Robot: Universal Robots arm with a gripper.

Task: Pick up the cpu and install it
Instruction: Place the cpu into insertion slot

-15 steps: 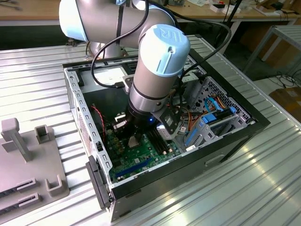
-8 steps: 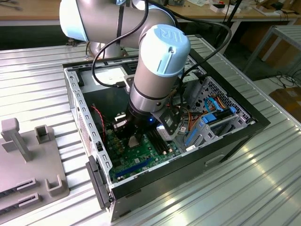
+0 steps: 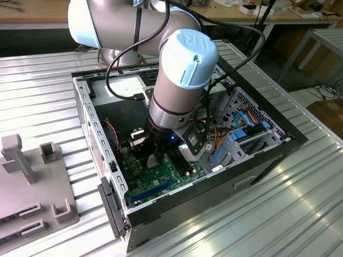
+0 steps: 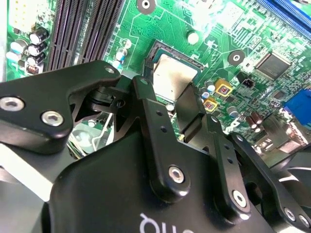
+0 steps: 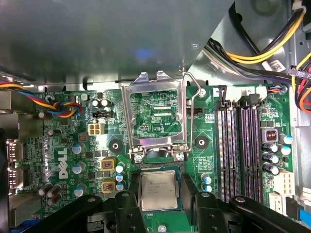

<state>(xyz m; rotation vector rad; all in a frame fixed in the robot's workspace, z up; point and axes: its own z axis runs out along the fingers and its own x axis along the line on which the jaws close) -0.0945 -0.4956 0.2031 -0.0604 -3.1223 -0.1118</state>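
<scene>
Exterior view: a grey robot arm (image 3: 182,64) reaches down into an open black computer case (image 3: 225,184) on the ribbed metal bench (image 3: 43,91), its black end effector (image 3: 154,154) low over the green motherboard (image 3: 161,182). The case's perforated wall (image 3: 92,128) stands near at 9 o'clock, and a blue-trimmed drive cage (image 3: 236,142) sits close at 3 o'clock. In both wrist views the end effector (image 4: 169,94) (image 5: 159,196) is narrowed onto opposite edges of the thin, pale silvery square cpu (image 4: 172,75) (image 5: 158,189), set within the black socket's (image 5: 158,167) rim. A hinged silver retention frame (image 5: 153,114) stands open just beside the socket, with black memory slots (image 5: 240,150) nearby.
</scene>
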